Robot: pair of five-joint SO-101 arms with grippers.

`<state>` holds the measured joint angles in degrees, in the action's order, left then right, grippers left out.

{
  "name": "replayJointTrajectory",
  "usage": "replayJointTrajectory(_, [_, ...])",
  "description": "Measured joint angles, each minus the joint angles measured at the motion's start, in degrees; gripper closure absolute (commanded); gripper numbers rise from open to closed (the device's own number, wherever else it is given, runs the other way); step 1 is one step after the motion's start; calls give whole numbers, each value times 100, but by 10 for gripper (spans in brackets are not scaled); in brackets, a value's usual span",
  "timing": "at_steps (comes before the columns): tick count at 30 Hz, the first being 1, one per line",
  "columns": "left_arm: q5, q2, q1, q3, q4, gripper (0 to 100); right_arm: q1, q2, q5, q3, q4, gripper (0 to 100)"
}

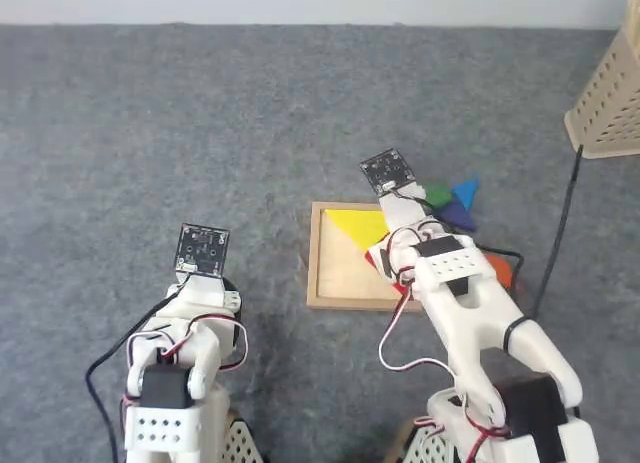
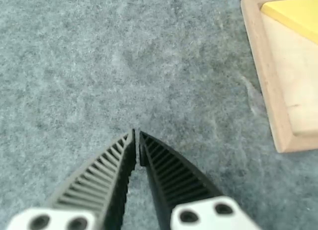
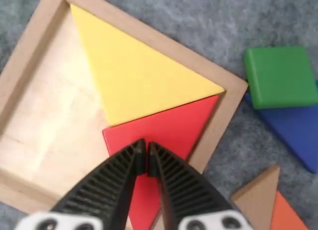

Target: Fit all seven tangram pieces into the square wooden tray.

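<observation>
Across a grey carpeted surface (image 1: 200, 113) we show two arms and one square wooden tray (image 1: 314, 263), which serves as the landmark for every position below.

The right arm (image 1: 470, 313) leans over the tray's right wall. The left arm (image 1: 185, 383) stands to the left of the tray, well apart from it. A beige perforated container (image 1: 610, 93) sits beyond the tray's far right corner, also well apart.

Inside the tray, the yellow triangle (image 3: 134, 81) lies flat with its long edge against the far wall. The red triangle (image 3: 174, 125) lies flat beside it; the two share an edge, and its other side runs along the right wall. The tray's remaining floor is bare wood.

Outside the tray, just past its far right corner, we find a blue piece (image 3: 293, 130) with the green square (image 3: 280, 76) touching or overlapping its edge. Beside the tray's right wall lie a tan wooden triangle (image 3: 258, 195) and an orange piece (image 3: 288, 215), touching each other.

The right end effector (image 3: 145, 145) hangs over the red triangle with its jaws pressed together, gripping nothing; we cannot tell whether the tips touch the piece. The left end effector (image 2: 137, 138) points at bare carpet left of the tray's left wall, its jaws likewise closed on nothing.
</observation>
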<state>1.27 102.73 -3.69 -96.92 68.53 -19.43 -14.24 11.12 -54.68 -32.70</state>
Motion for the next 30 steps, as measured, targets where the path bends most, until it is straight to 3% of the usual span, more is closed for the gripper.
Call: replayJointTrajectory(30, [0,0,0,0,0,989,941,809,-9,958,-598,991])
